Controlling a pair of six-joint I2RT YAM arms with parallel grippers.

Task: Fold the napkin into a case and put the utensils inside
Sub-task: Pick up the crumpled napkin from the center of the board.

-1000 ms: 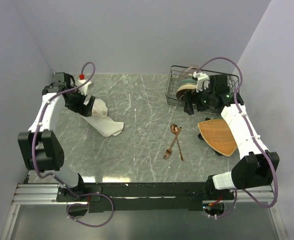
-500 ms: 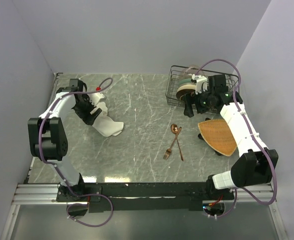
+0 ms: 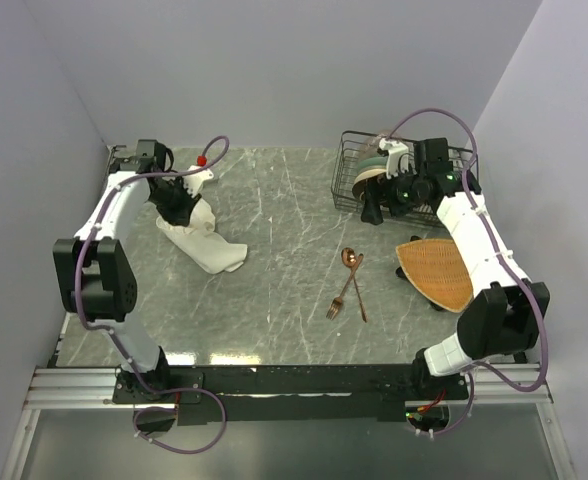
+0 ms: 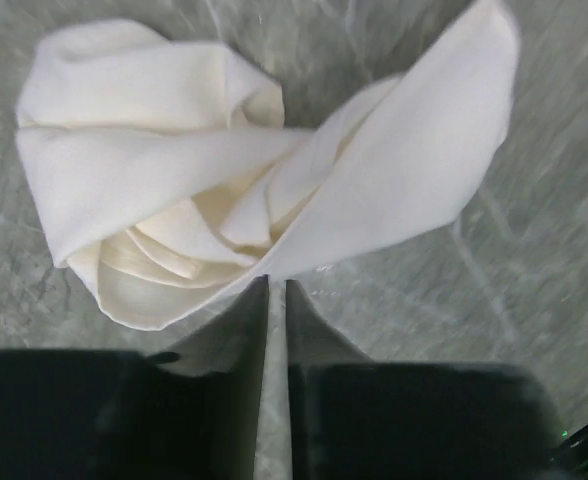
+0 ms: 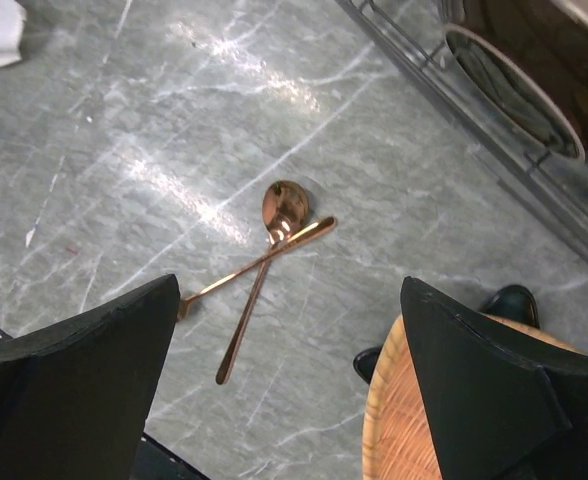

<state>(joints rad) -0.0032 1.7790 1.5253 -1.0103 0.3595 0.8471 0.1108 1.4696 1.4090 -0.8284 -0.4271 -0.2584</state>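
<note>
The cream-white napkin lies crumpled at the table's far left; in the left wrist view its twisted folds fill the upper frame. My left gripper reaches down toward its far-left end. The jaws are drawn nearly together, with only a thin slit, and the tips are above the cloth's near edge. The copper spoon and fork lie crossed at mid-right. My right gripper hovers wide open above and behind them, holding nothing. In the right wrist view the spoon and fork show between its fingers.
A black wire dish rack with plates stands at the back right. An orange woven fan-shaped mat lies right of the utensils, its edge by my right finger. Walls close in on three sides.
My left arm swung in and lowered over the napkin's far-left end while its jaws closed from wide open. The right gripper shifted slightly back, still open.
</note>
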